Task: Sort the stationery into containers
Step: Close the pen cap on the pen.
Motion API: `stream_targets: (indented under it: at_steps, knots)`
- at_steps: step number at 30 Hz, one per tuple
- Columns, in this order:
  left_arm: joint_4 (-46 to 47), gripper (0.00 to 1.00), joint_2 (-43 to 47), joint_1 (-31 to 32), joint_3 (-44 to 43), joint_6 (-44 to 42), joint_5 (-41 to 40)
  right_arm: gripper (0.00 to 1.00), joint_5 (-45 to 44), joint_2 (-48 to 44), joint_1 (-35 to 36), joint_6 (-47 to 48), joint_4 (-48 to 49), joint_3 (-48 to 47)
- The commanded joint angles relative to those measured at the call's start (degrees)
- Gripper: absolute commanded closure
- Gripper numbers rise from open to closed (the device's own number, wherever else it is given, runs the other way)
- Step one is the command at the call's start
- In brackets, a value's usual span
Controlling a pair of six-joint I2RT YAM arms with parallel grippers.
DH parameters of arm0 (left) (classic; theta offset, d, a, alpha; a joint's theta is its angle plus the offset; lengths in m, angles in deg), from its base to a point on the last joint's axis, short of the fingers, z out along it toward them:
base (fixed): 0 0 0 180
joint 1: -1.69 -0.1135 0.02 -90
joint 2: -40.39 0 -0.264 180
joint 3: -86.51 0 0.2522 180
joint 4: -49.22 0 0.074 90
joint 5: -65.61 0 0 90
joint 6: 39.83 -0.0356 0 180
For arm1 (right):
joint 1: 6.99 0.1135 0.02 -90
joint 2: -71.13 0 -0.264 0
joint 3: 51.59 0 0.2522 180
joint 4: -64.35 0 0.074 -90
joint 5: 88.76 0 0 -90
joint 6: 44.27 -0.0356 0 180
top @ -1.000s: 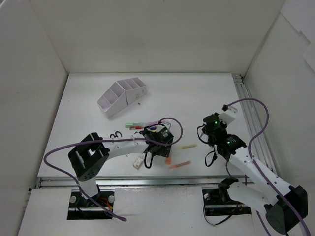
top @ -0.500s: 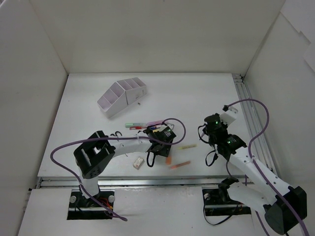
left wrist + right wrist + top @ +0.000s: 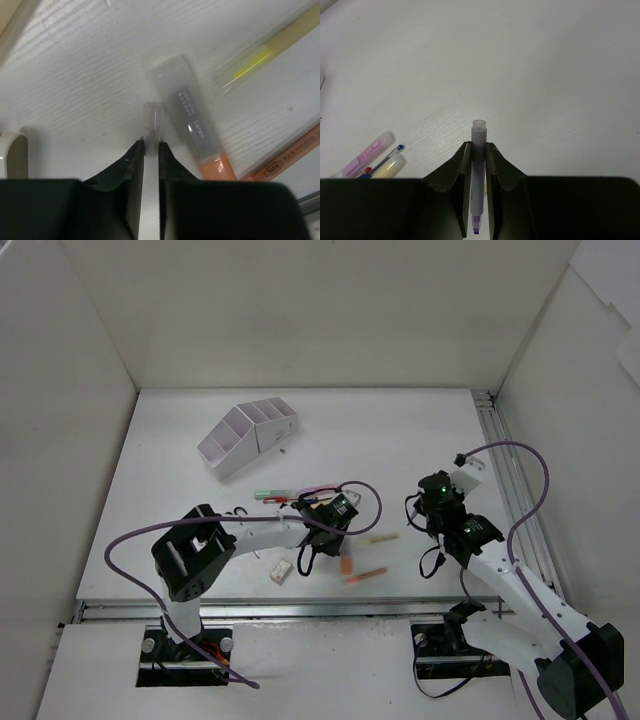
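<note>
In the left wrist view my left gripper (image 3: 151, 146) is shut on a small clear cap (image 3: 151, 122) lying on the table. An orange highlighter with a clear cap (image 3: 189, 125) lies right beside it. From above, the left gripper (image 3: 318, 540) sits low among the scattered stationery. My right gripper (image 3: 478, 147) is shut on a purple highlighter (image 3: 478, 170), tip toward the wrist, and hangs above the table at the right (image 3: 432, 502). The white organizer with stepped compartments (image 3: 250, 435) stands far left, away from both grippers.
A yellow highlighter (image 3: 380, 538), an orange pen (image 3: 368, 574), a white eraser (image 3: 281, 570), black scissors (image 3: 238, 513), a green pen (image 3: 268, 494) and a pink highlighter (image 3: 318, 488) lie around the left gripper. White walls enclose the table; a rail (image 3: 500, 455) runs along its right side.
The left gripper's jaws have come together on the small clear cap, and the left arm has shifted slightly right. The right arm still holds the purple highlighter in place.
</note>
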Motion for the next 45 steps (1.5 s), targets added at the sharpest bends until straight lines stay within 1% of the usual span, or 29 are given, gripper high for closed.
stream_targets:
  at_steps: [1,2,6,9,11,12,13,15,16,17,18,19,20,22,23,25,29,35,37,39,45]
  knots:
    - [0.14,0.97,-1.36,-0.92,-1.82,-1.86,0.60,1.00,0.66,-0.63,-0.33,2.82,1.54,-0.32]
    - [0.32,1.00,-1.27,-1.53,-1.91,-2.12,0.42,1.00,1.19,-0.28,-0.33,3.88,1.63,-0.59]
    - [2.51,1.00,0.57,-1.54,-0.77,-4.75,-0.37,1.00,5.14,0.16,-0.42,8.89,3.30,-0.85]
    - [4.71,1.00,4.43,-2.06,1.15,-7.74,-1.77,1.00,11.18,-0.62,-0.25,11.88,7.07,0.37]
    - [6.90,1.00,8.64,-2.59,2.56,-9.94,-3.35,1.00,14.80,-2.29,-0.33,13.38,13.47,1.60]
    - [7.52,1.00,10.40,-2.59,4.05,-10.64,-3.62,1.00,14.82,-3.08,-0.42,13.47,16.11,3.61]
    - [9.09,1.00,14.16,-3.20,4.85,-11.87,-3.80,1.00,20.12,-4.31,-0.25,13.12,22.92,4.67]
    - [10.42,1.00,18.30,-3.21,7.31,-12.40,-3.62,1.00,23.85,-4.85,-0.07,11.81,29.64,7.14]
    - [13.21,1.00,22.76,-3.21,8.45,-12.58,-1.80,1.00,24.30,-4.59,0.02,11.37,34.98,7.49]
    - [15.24,1.00,24.90,-3.73,10.11,-13.71,-0.38,1.00,24.66,-4.24,0.19,11.19,37.73,7.84]
    - [17.35,1.00,29.27,-3.73,13.61,-14.51,0.76,1.00,24.83,-3.71,1.15,10.66,39.93,7.85]
    - [22.59,1.00,31.31,-3.73,15.39,-15.47,6.08,1.00,25.10,-2.40,1.42,10.75,43.95,7.76]
    - [24.99,1.00,33.33,-3.73,18.88,-17.57,7.96,1.00,25.10,-1.95,2.29,11.18,46.08,7.33]
    - [29.73,1.00,37.99,-4.43,21.89,-19.25,11.83,1.00,24.05,-0.55,4.67,12.41,50.12,6.27]
    - [30.80,1.00,39.32,-4.44,23.73,-20.65,12.80,1.00,24.39,-0.28,5.29,12.76,51.71,5.57]
    - [32.30,1.00,42.05,-5.66,24.72,-21.98,15.87,1.00,25.10,0.77,6.61,13.47,56.10,5.13]
    - [33.71,1.00,44.60,-6.19,25.95,-24.44,18.53,1.00,25.19,2.18,8.89,14.09,60.07,3.46]
    - [33.89,1.00,45.31,-7.34,24.55,-21.38,12.47,1.00,25.46,5.96,11.88,13.13,63.59,1.70]
    - [34.07,1.00,44.96,-7.86,24.28,-20.23,11.76,1.00,24.75,7.27,12.41,12.07,63.95,1.08]
    - [34.68,1.00,45.04,-7.86,24.37,-19.97,11.76,1.00,21.59,8.07,13.29,9.09,63.95,0.64]
    - [36.00,1.00,46.18,-8.39,25.33,-18.73,10.35,1.00,18.51,11.06,15.66,6.27,63.95,-0.94]
